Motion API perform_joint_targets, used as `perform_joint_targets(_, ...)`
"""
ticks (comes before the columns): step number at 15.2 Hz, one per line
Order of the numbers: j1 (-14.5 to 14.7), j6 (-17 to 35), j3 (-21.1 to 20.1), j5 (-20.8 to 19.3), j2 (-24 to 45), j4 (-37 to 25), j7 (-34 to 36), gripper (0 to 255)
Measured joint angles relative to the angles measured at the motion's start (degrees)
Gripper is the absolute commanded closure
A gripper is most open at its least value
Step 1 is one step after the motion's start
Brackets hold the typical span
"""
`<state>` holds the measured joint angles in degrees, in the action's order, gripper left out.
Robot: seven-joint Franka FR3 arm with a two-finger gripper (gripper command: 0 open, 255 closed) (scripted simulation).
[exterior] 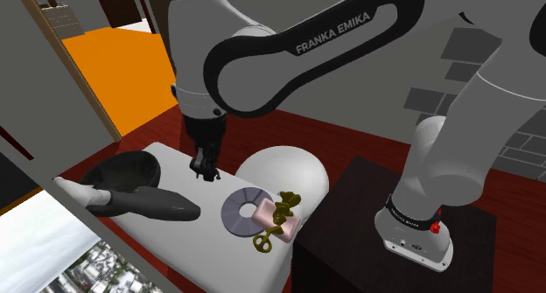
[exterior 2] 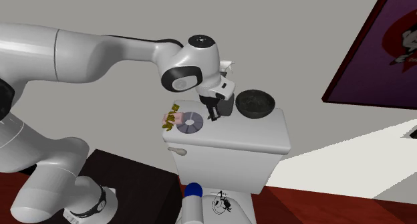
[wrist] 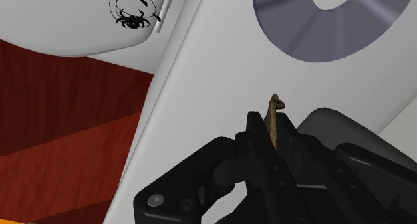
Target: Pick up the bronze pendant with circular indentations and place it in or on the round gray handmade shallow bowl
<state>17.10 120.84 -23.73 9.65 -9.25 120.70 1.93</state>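
One black gripper (exterior: 207,173) hangs from the white arm over a white toilet tank lid (exterior: 210,234) in the shoulder view, its tips close above the lid, between a dark round bowl (exterior: 131,170) toward the view's left and a grey disc (exterior: 241,211) toward the right; what the tips carry is too small to tell here. A dark handled object (exterior: 149,204) lies just in front of the bowl, touching or almost touching its rim. A pink piece (exterior: 262,214) rests against the disc, with other bronze pieces (exterior: 284,208) beside it at the lid's near end, and the dark stand (exterior: 350,239) sits at the lower right. Seen in the second exterior view, from across the toilet, the gripper points down between disc and bowl, nearer the disc than the bowl, which stands apart from it at the lid's right end. Looking along the hand, the wrist view shows the two fingers (wrist: 254,126) drawn in on a thin bronze pendant (wrist: 274,109), pinched edge-on so that its top pokes out past the fingertips; its faces cannot be seen. Beyond the tips lie the white lid and part of the grey disc, and off the lid's edge a white seat cover bearing a black spider drawing (wrist: 130,15) above a red floor (wrist: 67,122).
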Motion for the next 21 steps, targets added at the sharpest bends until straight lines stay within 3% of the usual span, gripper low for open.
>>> perform_joint_targets(18, -0.39, -13.76, 0.79, -0.41, -1.25, -12.61, 1.07, 255)
perform_joint_targets(21, -0.34, -14.26, -0.27, -2.66, 3.98, -18.16, 2.79, 255)
